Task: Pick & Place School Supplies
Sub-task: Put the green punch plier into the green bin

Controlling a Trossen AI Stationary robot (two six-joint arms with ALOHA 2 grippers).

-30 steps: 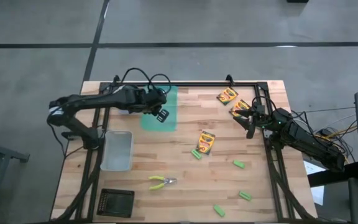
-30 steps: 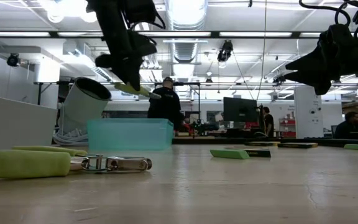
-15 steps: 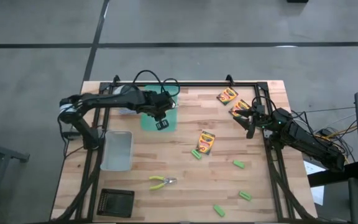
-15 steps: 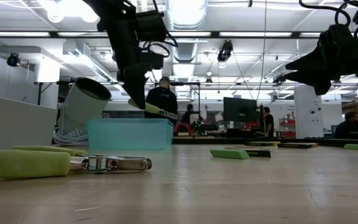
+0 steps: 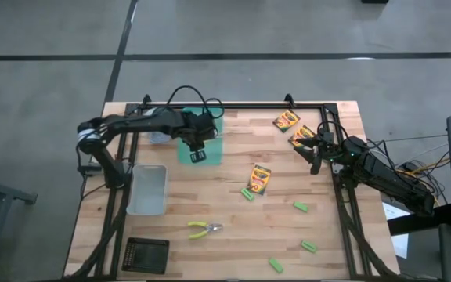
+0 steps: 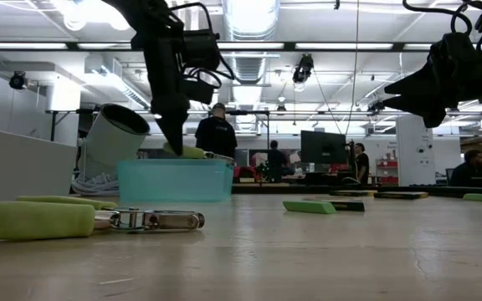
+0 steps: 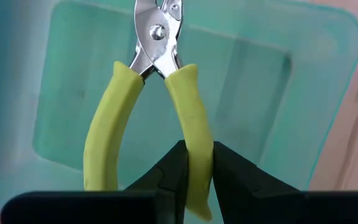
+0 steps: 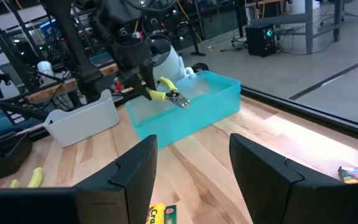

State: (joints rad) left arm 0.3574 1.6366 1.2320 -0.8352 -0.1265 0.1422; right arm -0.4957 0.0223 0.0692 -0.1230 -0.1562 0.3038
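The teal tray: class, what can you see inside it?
Pliers hang over the teal tray, one handle pinched by the left gripper. The visible tray floor looks bare; the part behind gripper and pliers is covered.

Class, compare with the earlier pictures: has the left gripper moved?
Yes. The left gripper, holding pliers, has turned while over the teal tray and come down toward it.

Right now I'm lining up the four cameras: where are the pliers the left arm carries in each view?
High: hidden under the left gripper, over the teal tray.
Low: pliers at the tray's rim, upper left.
Left wrist: centre, one handle pinched.
Right wrist: upper middle, above the tray.
Shared landmark: the teal tray.
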